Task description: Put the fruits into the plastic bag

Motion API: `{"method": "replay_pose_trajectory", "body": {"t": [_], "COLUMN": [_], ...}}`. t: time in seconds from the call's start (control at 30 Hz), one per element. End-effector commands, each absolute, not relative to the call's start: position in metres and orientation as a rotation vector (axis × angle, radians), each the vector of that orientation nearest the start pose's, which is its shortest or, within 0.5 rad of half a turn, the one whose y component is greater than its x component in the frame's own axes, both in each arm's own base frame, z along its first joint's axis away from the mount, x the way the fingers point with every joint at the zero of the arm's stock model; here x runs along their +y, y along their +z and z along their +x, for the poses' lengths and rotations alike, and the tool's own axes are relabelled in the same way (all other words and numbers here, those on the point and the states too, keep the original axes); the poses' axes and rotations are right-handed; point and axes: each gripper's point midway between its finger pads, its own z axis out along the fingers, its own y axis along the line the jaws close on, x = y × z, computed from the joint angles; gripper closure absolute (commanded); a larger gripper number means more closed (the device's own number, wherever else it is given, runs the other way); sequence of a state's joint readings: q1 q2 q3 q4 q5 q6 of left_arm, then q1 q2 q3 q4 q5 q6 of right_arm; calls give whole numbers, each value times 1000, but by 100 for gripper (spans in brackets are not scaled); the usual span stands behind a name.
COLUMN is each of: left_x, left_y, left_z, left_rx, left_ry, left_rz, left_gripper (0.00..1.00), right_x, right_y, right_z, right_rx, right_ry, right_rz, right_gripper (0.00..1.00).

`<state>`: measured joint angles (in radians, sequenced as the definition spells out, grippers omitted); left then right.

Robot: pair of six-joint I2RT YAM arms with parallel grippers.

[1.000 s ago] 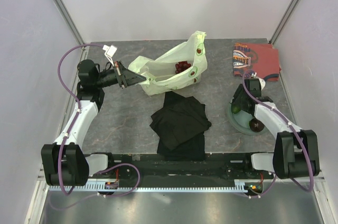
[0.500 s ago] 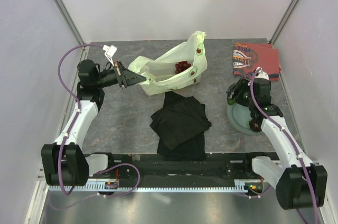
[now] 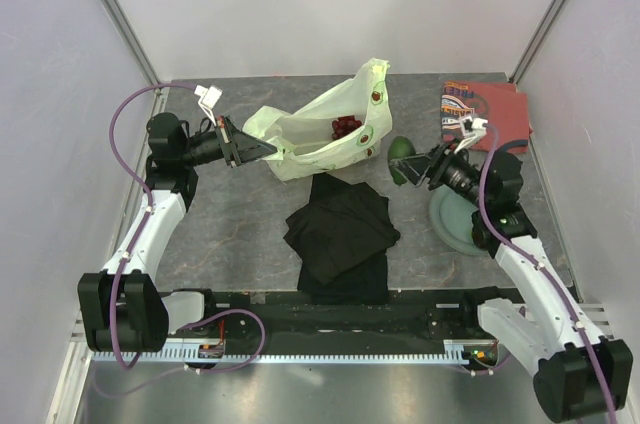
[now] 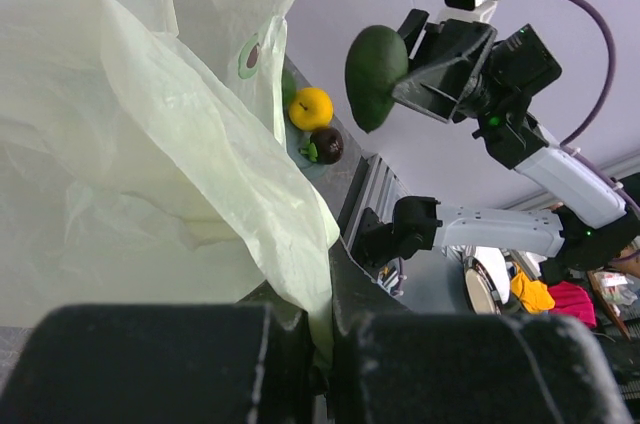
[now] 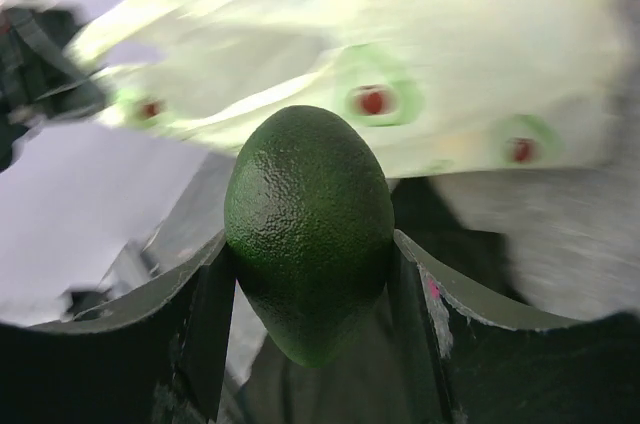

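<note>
The pale yellow-green plastic bag [image 3: 310, 134] lies at the back centre with a dark red grape bunch [image 3: 345, 126] inside. My left gripper [image 3: 262, 149] is shut on the bag's left edge [image 4: 290, 234] and holds the mouth up. My right gripper [image 3: 408, 168] is shut on a dark green fruit [image 3: 402, 150], held in the air just right of the bag. The green fruit fills the right wrist view [image 5: 308, 224], with the bag [image 5: 420, 54] beyond it. In the left wrist view the green fruit [image 4: 375, 74] hangs high, and a yellow fruit [image 4: 311, 107] and a dark maroon fruit [image 4: 327, 145] lie behind.
A round grey-green plate [image 3: 452, 219] sits at the right, partly under my right arm. A folded black cloth [image 3: 340, 234] lies in front of the bag. A red-orange patterned cloth [image 3: 490, 109] lies at the back right.
My right gripper has risen from the plate with the green fruit and swung left toward the bag. The left arm and the bag have not moved.
</note>
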<state>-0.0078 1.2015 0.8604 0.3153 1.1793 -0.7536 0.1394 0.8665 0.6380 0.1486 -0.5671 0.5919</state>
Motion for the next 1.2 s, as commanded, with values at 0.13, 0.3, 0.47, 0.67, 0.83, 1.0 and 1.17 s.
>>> {"method": "replay_pose_trajectory", "body": {"t": [0.13,0.3,0.47,0.67,0.83,1.0,1.17], "left_x": [-174,-174,-174,-174,-174,-174,-174], "left_y": [311,309,309,308,308,309,308], "left_z": [291,292,293,293,293,293,293], "left_rx": [1720,1725,1727,1730,1729,1729,1730], "left_ry": [-1433,-1433,-1434,-1434,-1433,-1434,-1434], "left_rz": [421,417,415,411,413,414,414], "left_gripper": [98,98,98,99,98,98,99], "right_x": [248,285,299,304,314,329,346], "right_y": [347,358,357,363,374,364,329], "right_z": [248,245,265,301,321,339,357], "right_rx": [1522,1531,1556,1600,1566,1562,1602], "right_ry": [1197,1192,1100,1010,965,874,760], "right_rz": [-480,-592,-590,-510,-509,-550,-598], "right_gripper": [86,86,86,88,89,90,90]}}
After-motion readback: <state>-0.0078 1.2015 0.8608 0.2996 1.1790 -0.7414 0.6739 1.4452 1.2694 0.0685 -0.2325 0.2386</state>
